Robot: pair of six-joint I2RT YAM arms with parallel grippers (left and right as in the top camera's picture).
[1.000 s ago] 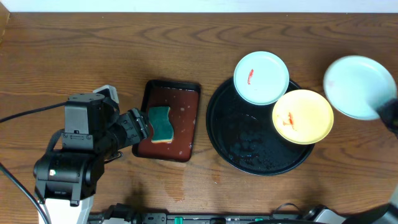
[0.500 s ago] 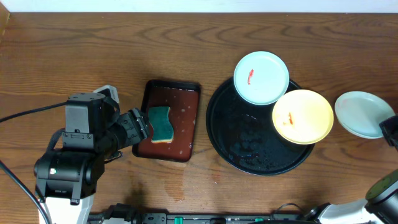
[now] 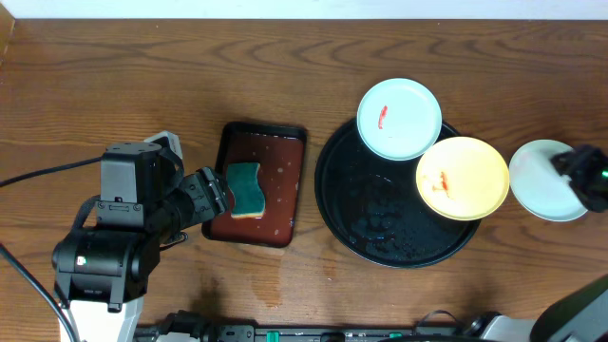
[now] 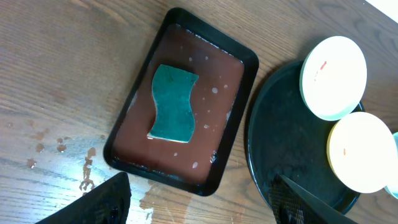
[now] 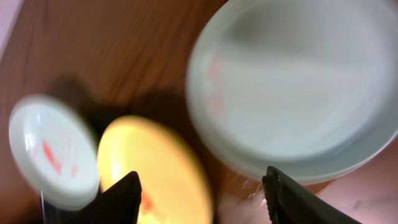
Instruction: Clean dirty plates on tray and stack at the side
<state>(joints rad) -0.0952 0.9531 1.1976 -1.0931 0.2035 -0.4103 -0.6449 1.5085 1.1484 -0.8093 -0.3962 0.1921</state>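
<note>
On the black tray (image 3: 375, 223) lie two of the plates. A pale one with a red smear (image 3: 399, 119) rests over the far rim, and a yellow one with a red smear (image 3: 463, 178) sits at the right. A third pale plate (image 3: 537, 180) with a faint pink smear lies on the bare wood right of the tray. My right gripper (image 3: 575, 171) hovers open at its right edge, holding nothing. The blurred right wrist view shows that plate (image 5: 298, 81), the yellow plate (image 5: 161, 168) and the other pale plate (image 5: 53, 149). My left gripper (image 3: 220, 195) stands open by the sponge.
A green sponge (image 3: 245, 188) lies in wet residue on a small rectangular red-brown tray (image 3: 275, 152) left of the black tray. In the left wrist view the sponge (image 4: 173, 103) is ahead of the open fingers (image 4: 99, 205). Water drops mark the wood nearby.
My right gripper carried the pale plate down onto the wood right of the black tray, then opened and let it go. The left arm has not moved.
</note>
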